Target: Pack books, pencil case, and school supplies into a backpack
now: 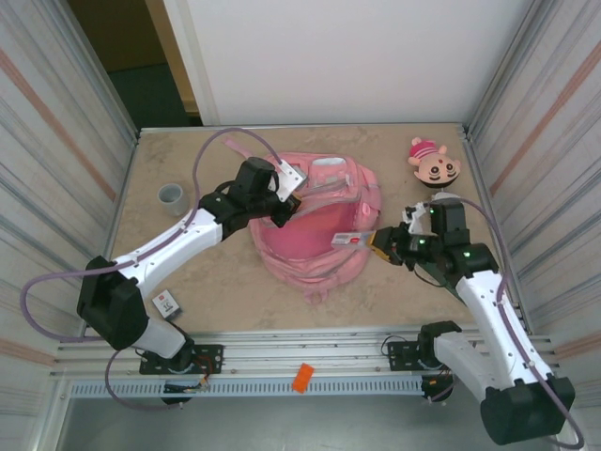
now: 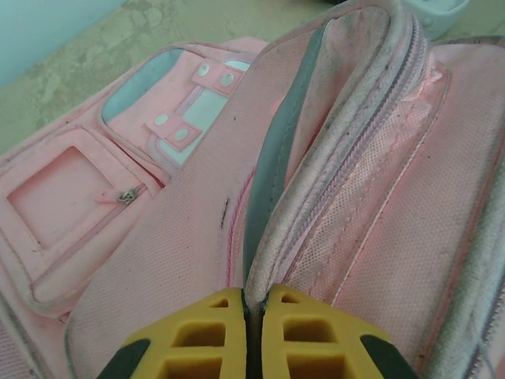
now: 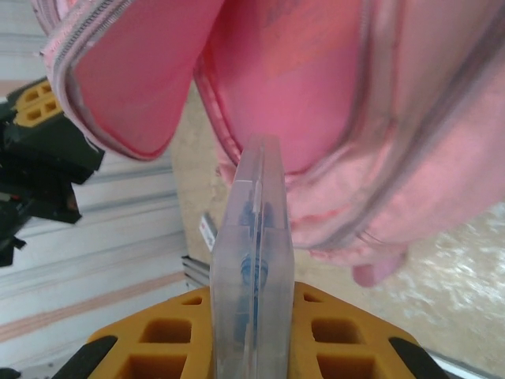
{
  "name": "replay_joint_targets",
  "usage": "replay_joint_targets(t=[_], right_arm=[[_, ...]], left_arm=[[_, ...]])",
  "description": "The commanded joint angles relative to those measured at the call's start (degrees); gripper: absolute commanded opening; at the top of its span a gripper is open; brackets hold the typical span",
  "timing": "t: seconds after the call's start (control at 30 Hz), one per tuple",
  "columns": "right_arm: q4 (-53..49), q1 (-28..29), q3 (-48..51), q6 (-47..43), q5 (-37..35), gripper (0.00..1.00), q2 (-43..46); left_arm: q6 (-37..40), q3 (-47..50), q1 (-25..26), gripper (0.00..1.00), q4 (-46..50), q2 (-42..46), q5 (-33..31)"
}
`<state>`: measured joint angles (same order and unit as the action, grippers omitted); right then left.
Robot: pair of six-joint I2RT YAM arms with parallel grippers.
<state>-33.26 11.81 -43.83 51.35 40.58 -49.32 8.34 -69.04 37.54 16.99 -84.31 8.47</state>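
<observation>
The pink backpack (image 1: 315,235) lies open in the middle of the table, its pink lining facing up. My left gripper (image 1: 285,209) is at its upper left rim, shut on the pale zip edge (image 2: 272,272) of the opening (image 2: 254,312). From the right, my right gripper (image 1: 380,241) is shut on a clear, whitish pack of school supplies (image 1: 349,238) with red marks. It holds the pack edge-on (image 3: 252,260) over the backpack's right rim (image 3: 339,213). A tiny white square piece (image 1: 166,303) with red marks lies by the left arm's base. The books and pencil case are out of view.
A grey cup (image 1: 171,195) stands at the left. A pink-and-tan plush head (image 1: 434,162) lies at the back right. A white rounded box (image 2: 442,12) sits to the right of the backpack. An orange piece (image 1: 301,377) rests on the front rail. Corrugated walls close in both sides.
</observation>
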Motion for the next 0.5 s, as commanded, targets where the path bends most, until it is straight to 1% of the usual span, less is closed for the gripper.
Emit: replay_joint_targets(t=[0.0,0.03,0.1,0.27,0.33,0.4,0.47], right_arm=[[18.4,4.8,3.2,13.5,-9.1,0.1,-1.4],[22.7,6.6,4.5,17.5,-12.0,0.1,-2.0],[28.4,9.6,6.3,22.6,-17.9,0.1,-3.5],[35.6,17.9,8.1,31.9,-32.2,0.08,-8.4],[37.9,22.6,8.6,35.8,-39.2,0.09,-10.5],[41.2,26.0,8.8,37.2,-43.8,0.08,-12.5],[43.2,28.1,8.2,38.3,-46.8,0.09,-14.7]], left_arm=[[-8.3,-4.1,-0.4,0.0,-3.3,2.8,2.2],[-9.5,-4.4,-0.4,0.0,-3.6,2.7,2.3],[-12.1,-4.8,-0.5,0.0,-4.0,2.7,2.2],[-17.5,-4.2,-0.6,0.0,-7.4,3.2,2.3],[-18.9,-4.0,-0.8,0.0,-8.7,3.4,2.6],[-19.6,-4.1,-0.9,0.0,-9.2,3.3,2.5],[-20.1,-4.3,-1.2,0.0,-9.4,3.3,2.3]])
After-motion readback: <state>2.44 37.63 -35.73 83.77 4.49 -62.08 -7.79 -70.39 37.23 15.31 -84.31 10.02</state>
